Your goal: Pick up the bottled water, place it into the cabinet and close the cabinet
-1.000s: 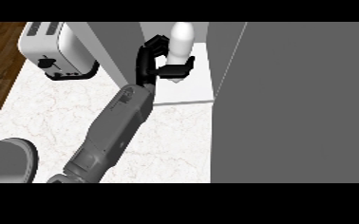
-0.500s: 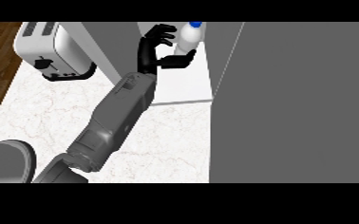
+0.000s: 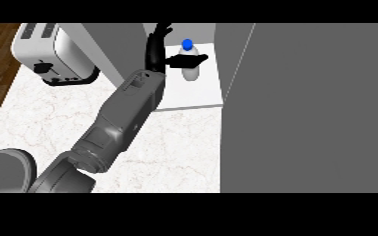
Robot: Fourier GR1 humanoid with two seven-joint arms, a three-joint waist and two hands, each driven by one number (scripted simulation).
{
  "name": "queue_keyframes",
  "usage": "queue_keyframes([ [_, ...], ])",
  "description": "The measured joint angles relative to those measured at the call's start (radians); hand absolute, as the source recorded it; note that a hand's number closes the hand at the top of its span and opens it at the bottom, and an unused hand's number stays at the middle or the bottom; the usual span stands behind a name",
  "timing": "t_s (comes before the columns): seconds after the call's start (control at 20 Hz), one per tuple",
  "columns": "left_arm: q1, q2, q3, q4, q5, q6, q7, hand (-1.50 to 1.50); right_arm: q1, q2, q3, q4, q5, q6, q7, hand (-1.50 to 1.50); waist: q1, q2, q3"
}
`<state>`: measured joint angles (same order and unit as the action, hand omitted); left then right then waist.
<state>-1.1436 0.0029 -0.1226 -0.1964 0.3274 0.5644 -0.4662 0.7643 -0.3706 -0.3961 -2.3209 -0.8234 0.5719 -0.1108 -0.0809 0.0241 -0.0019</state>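
Water bottle (image 3: 190, 71) upright on white cabinet shelf (image 3: 203, 97), blue cap up; left hand (image 3: 159, 50) spread open, thumb across bottle, gripping nothing.

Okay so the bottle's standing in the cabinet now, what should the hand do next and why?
Probably draw the left hand back out of the cabinet. The bottled water stands upright on the white shelf, the fingers are spread open above it and only the thumb reaches across its front. Once the forearm is out of the opening, the grey cabinet door at the right could be swung shut.
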Motion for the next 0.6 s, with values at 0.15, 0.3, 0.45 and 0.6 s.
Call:
queue_keyframes([
  [0.15,-0.017,0.012,0.010,0.013,-0.001,-0.033,-0.019,-1.50,-0.002,0.004,0.007,0.000,-0.003,-0.002,0.003,-1.50,0.002,0.000,0.000],
  [0.3,-0.015,0.005,0.029,0.001,0.015,-0.064,-0.067,-1.50,-0.013,-0.004,0.001,0.000,-0.006,-0.009,0.007,-1.50,0.003,0.000,0.000],
  [0.45,-0.023,0.001,0.046,-0.015,0.035,-0.094,-0.111,-1.50,-0.024,-0.003,0.001,0.000,-0.008,-0.007,0.005,-1.50,0.002,-0.002,0.000],
  [0.6,-0.020,-0.001,0.047,-0.026,0.043,-0.132,-0.151,-1.50,-0.031,0.000,-0.008,0.003,-0.009,-0.005,0.010,-1.50,0.009,-0.006,0.000],
])
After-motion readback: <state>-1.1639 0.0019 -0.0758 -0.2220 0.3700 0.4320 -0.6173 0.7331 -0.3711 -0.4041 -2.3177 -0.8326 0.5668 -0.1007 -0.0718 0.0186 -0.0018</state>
